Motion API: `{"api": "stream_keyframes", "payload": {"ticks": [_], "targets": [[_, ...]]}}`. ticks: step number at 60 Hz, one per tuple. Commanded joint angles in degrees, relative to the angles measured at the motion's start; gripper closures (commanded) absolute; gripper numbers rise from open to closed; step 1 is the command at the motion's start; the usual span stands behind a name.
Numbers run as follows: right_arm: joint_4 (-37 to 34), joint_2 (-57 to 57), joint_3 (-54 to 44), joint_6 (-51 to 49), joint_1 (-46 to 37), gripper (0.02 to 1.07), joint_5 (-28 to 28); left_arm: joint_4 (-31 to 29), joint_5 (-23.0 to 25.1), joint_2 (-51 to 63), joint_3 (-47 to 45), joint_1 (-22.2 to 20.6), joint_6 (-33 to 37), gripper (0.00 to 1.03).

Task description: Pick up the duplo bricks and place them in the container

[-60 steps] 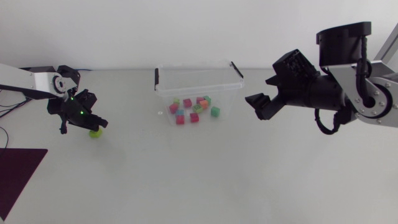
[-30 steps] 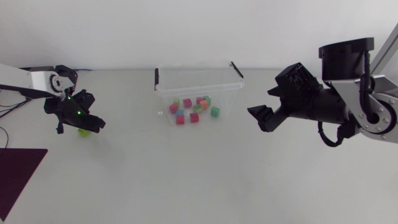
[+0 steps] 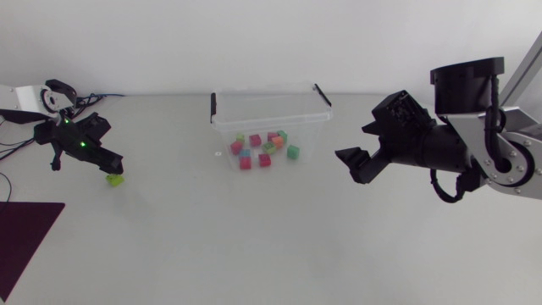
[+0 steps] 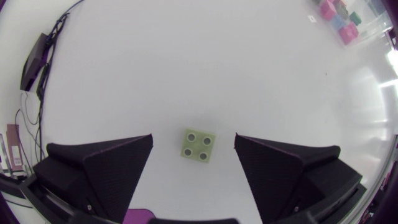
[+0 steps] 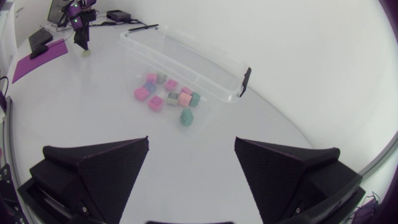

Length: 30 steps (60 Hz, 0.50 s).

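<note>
Fingers on your left gripper [image 4: 194,140] stand apart, the lime duplo brick [image 4: 199,147] sitting between them, touching neither. Your right gripper [image 5: 191,144] is spread wide too.

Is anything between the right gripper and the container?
No. In the right wrist view only bare table lies between the right gripper and the container; the head view agrees.

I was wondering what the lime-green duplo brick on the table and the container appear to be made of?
The lime-green duplo brick looks like moulded plastic, smooth and fairly matte: even colour, crisp round studs. The container seems to be clear, glossy plastic: the bricks inside show through its walls.
</note>
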Motion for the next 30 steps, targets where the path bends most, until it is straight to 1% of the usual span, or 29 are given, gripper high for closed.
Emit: {"api": "stream_keyframes", "payload": {"ticks": [1, 5, 7, 14, 18, 23, 25, 30], "targets": [[0.58, 0.91, -1.91, -0.89, 0.25, 0.07, -0.72, -2.27, 1.07, 3.37, 1.49, 0.04, 3.82, 0.11], [0.67, 0.91, -2.17, -1.07, 0.08, 0.07, -0.81, -2.97, 1.33, 4.51, 2.19, 0.22, 4.53, 0.13], [0.76, 0.91, -2.44, -1.15, -0.01, 0.07, -0.81, -4.12, 1.77, 5.13, 2.80, 0.39, 5.23, 0.16], [1.11, 0.91, -2.96, -1.42, -0.28, 0.07, -1.07, -4.47, 2.38, 6.01, 3.51, 0.83, 5.93, 0.20], [1.19, 0.91, -3.40, -1.42, -0.19, 0.07, -1.16, -4.47, 2.38, 6.62, 3.86, 1.10, 6.29, 0.28], [1.81, 0.91, -3.93, -1.42, -0.19, 0.07, -1.16, -5.00, 2.47, 7.33, 4.30, 1.45, 6.46, 0.46], [1.81, 0.91, -3.93, -1.42, -0.19, 0.07, -1.16, -5.17, 2.56, 7.42, 4.39, 1.45, 6.55, 0.51], [1.81, 0.73, -4.02, -1.42, -0.19, 0.07, -1.16, -5.79, 3.00, 7.33, 4.30, 1.54, 6.72, 0.72]]}}
